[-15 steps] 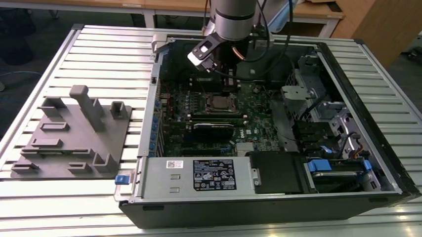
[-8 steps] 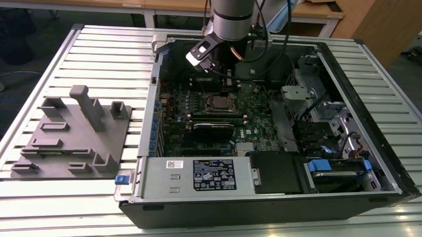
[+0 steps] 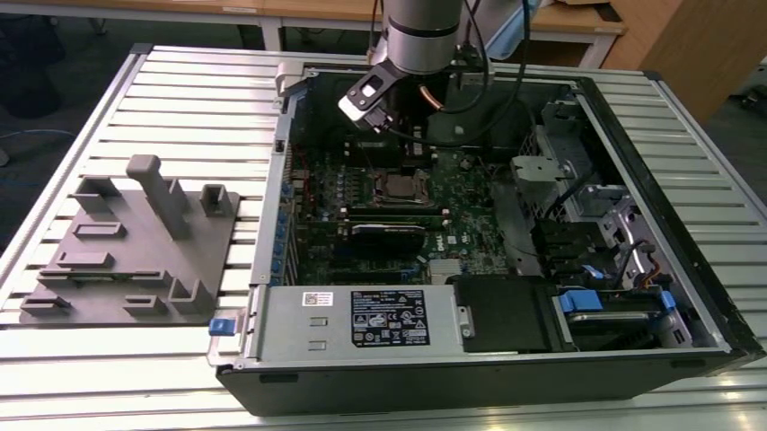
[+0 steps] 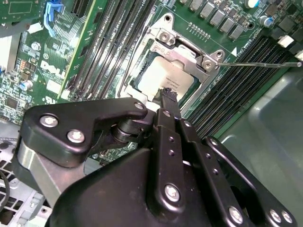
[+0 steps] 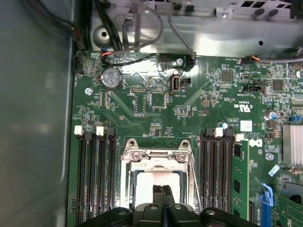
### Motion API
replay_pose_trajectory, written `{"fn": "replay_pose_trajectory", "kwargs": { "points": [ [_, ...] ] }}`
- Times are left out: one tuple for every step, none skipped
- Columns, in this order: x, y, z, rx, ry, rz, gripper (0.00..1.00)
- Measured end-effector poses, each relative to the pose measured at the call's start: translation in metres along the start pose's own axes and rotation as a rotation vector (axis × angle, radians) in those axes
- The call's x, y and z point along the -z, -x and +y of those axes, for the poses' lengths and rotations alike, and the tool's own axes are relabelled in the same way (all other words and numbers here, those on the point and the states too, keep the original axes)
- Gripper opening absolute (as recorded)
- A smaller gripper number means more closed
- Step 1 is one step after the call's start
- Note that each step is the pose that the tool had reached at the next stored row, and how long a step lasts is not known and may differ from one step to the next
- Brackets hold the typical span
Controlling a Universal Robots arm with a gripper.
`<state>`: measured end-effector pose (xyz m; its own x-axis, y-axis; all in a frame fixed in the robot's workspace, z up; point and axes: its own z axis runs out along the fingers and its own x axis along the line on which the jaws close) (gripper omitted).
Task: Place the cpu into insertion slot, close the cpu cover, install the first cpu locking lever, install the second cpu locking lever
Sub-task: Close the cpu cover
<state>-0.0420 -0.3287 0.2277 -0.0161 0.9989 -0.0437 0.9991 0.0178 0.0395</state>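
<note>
Exterior view: my arm (image 3: 418,36) hangs over the open case (image 3: 480,391), above the insertion slot (image 3: 398,186). Second wrist view: my pincer (image 4: 168,93) is closed and empty, tips over the cpu (image 4: 158,79) seated beneath the cpu cover (image 4: 187,54). First wrist view: fingers (image 5: 157,194) pressed together over the cpu.

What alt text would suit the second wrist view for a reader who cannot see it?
The black tool, shut, has its tip at the edge of the pale cpu, which sits framed by the silver cpu cover on a green motherboard. A thin metal lever sticks out beside it.
</note>
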Motion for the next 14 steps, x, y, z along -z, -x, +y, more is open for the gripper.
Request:
{"fn": "replay_pose_trajectory", "kwargs": {
  "points": [
    [0.0000,0.0000,0.0000,0.001,0.0001,0.0000,0.10],
    [0.0000,0.0000,0.0000,0.001,0.0002,0.0001,0.10],
    [0.0000,0.0000,0.0000,0.002,0.0001,0.0001,0.10],
    [0.0000,0.0000,0.0000,0.002,0.0001,0.0001,0.10],
    [0.0000,0.0000,0.0000,0.002,0.0002,0.0002,0.10],
    [0.0000,0.0000,0.0000,0.005,0.0003,0.0003,0.10],
    [0.0000,0.0000,0.0000,0.013,0.0006,0.0006,0.10],
    [0.0000,0.0000,0.0000,0.024,0.0011,0.0010,0.10],
    [0.0000,0.0000,0.0000,0.033,0.0014,0.0013,0.10],
    [-0.0001,0.0000,0.0000,0.035,0.0015,0.0014,0.10],
    [-0.0001,0.0000,0.0000,0.035,0.0016,0.0014,0.10],
    [-0.0001,0.0000,0.0000,0.035,0.0016,0.0014,0.10],
    [0.0000,0.0000,0.0000,0.035,0.0015,0.0014,0.10],
    [0.0000,0.0000,0.0000,0.035,0.0016,0.0014,0.10]
  ]
}}
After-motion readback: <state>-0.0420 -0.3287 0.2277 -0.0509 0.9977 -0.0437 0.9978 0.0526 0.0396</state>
